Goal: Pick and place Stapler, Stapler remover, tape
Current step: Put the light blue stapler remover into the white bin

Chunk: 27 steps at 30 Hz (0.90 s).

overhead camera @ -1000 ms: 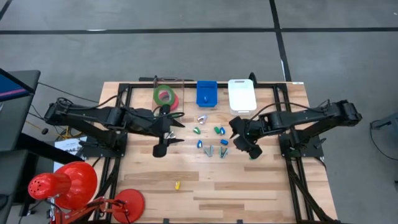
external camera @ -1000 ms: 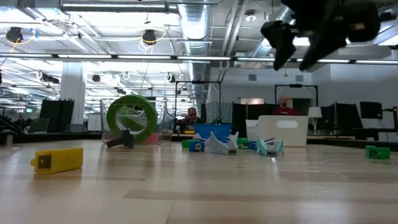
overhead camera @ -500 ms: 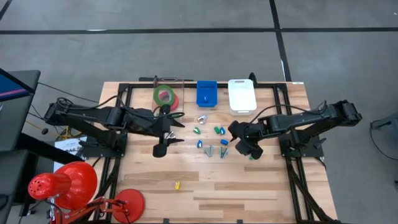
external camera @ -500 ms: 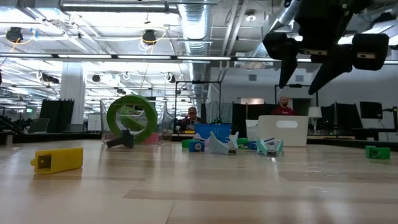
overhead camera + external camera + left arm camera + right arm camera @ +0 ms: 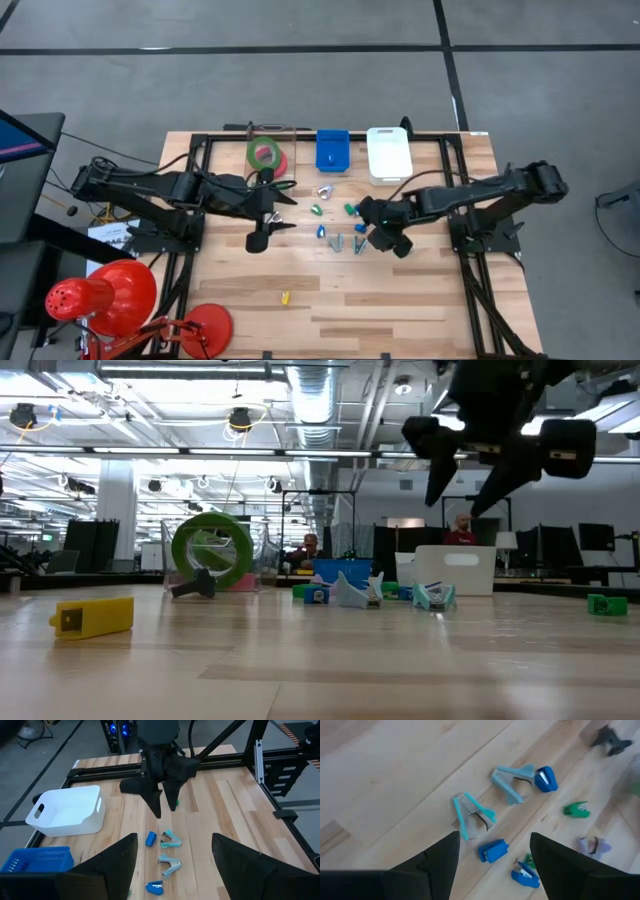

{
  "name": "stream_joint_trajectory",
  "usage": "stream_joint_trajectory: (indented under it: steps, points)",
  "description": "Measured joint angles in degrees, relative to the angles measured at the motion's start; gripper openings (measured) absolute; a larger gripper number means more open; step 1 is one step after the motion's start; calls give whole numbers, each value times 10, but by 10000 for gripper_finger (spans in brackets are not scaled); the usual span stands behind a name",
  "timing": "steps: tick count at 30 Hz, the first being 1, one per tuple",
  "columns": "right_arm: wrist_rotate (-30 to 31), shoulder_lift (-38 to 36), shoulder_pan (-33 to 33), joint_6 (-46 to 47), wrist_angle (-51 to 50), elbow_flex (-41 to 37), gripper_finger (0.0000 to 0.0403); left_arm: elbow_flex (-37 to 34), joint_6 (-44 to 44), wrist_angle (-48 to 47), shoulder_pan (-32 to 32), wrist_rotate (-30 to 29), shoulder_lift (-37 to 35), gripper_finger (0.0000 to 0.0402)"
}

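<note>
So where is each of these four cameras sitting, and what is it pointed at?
High view: overhead, straight down; both arms, table.
Low view: tabletop height, looking across; right gripper overhead.
Left wrist: on left arm, own fingers below, faces right gripper.
Right wrist: aimed down between its fingers.
All four show the teal staple removers.

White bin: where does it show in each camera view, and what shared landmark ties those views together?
High view: white bin at the table's far edge, right of centre.
Low view: bin at the back, right of centre.
Left wrist view: bin on the wood, beyond the arm's own fingers.
Right wrist view: not in it.
Landmark: the blue basket, next to the bin in all three.
</note>
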Motion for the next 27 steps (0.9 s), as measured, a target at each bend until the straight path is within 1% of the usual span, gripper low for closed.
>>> stream_joint_trajectory:
  steps: [4, 10, 17, 20, 27]
  points:
    - [10, 61, 0, 0, -8, 36, 230, 0, 0, -2, 0, 0, 0, 245]
    - [10, 113, 0, -1, -36, 68, 211, 0, 0, -4, 0, 0, 0, 245]
    - [4, 141, 4, 0, -61, 70, 184, 0, 0, -9, 0, 0, 0, 245]
    - [-7, 141, 11, 0, -72, 69, 174, 0, 0, -10, 0, 0, 0, 245]
    - [-6, 141, 16, 0, -66, 66, 156, 0, 1, -10, 0, 0, 0, 245]
